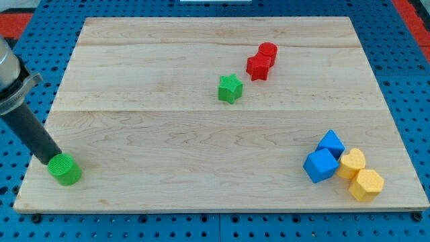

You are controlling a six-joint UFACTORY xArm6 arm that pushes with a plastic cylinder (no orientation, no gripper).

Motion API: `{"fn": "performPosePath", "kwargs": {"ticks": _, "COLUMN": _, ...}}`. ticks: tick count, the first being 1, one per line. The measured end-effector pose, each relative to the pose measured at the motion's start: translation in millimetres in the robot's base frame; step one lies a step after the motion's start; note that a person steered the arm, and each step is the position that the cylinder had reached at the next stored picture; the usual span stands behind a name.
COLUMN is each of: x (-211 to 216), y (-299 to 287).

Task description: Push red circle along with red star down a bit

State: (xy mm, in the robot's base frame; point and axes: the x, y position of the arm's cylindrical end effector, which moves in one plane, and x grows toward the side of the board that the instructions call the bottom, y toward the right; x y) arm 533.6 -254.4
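The red circle (268, 52) sits near the view's top, right of centre, touching the red star (258, 66) just below and to its left. My tip (47, 160) is far away at the view's bottom left, at the left edge of the wooden board (168, 141). It rests against the upper left side of a green circle (65, 169). The rod slants up to the view's left edge.
A green star (230, 88) lies below and left of the red pair. At the view's bottom right two blue blocks (330, 144) (320, 165) and two yellow blocks (352, 163) (367, 184) are clustered together.
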Motion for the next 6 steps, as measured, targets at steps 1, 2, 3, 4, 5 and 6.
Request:
{"fn": "performPosePath", "kwargs": {"ticks": 1, "x": -19.6, "y": 48.4}}
{"fn": "performPosePath", "kwargs": {"ticks": 2, "x": -19.6, "y": 142.3}}
{"fn": "performPosePath", "kwargs": {"ticks": 3, "x": -37.5, "y": 210.2}}
{"fn": "performPosePath", "kwargs": {"ticks": 4, "x": -44.5, "y": 292.5}}
{"fn": "performPosePath", "kwargs": {"ticks": 5, "x": -91.9, "y": 380.3}}
{"fn": "performPosePath", "kwargs": {"ticks": 6, "x": -149.8, "y": 464.0}}
